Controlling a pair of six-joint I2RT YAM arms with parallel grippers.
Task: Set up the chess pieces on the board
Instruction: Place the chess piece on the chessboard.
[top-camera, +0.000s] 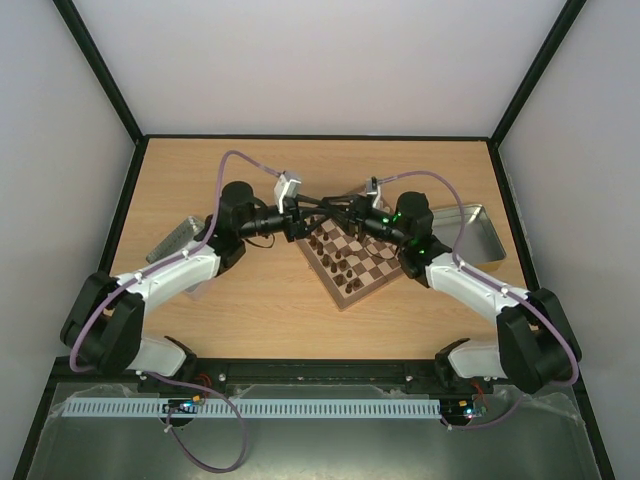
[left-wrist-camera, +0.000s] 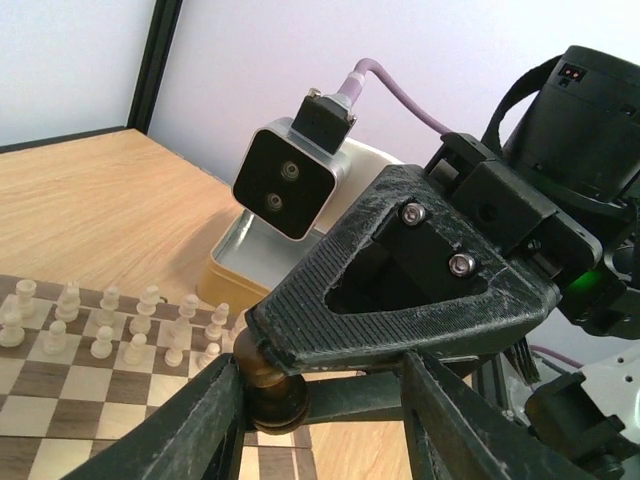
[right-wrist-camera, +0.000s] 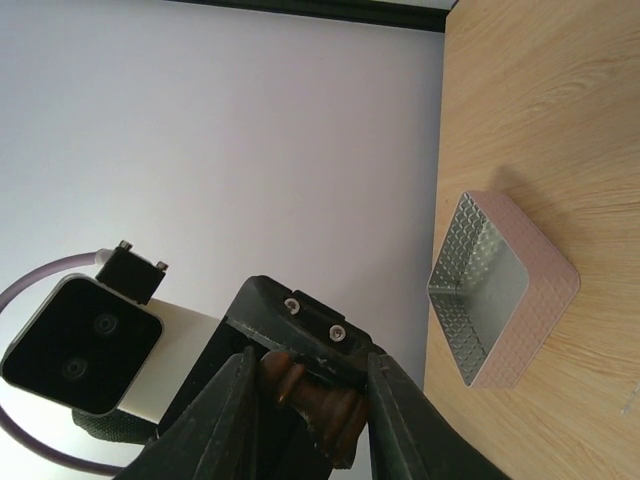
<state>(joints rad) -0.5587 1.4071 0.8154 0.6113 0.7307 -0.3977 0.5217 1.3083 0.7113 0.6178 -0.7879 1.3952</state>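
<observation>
the wooden table (top-camera: 250, 310) carries everything. the left arm (top-camera: 165, 280) and right arm (top-camera: 470, 285) rise from their bases at the near edge, elbows pushed out toward the side walls, forearms angling inward so that the two wrists meet nose to nose above the far corner of the board (top-camera: 352, 292). the board lies mid-table, turned like a diamond. a grey tin (right-wrist-camera: 505, 330) sits on the table to its left, partly under the left arm, and a gold tin (left-wrist-camera: 225, 275) sits to its right. the right gripper (right-wrist-camera: 310, 365) points toward the left arm, its fingers narrowly apart and closed on a dark piece (right-wrist-camera: 318, 408), which lies crosswise between the pads, in the air above the board. the left gripper (left-wrist-camera: 325, 385) faces it, its fingers (left-wrist-camera: 200, 420) straddling the right gripper's tip and the piece. they stand wider than the piece, one finger just beside it and the other clear of it, so the jaws are parted and grip nothing that i can see. white pieces (left-wrist-camera: 110, 320) stand in two rows along one edge of the board. dark pieces (top-camera: 340, 262) stand on squares nearer the middle and the opposite side, too small in the top view to tell apart.
</observation>
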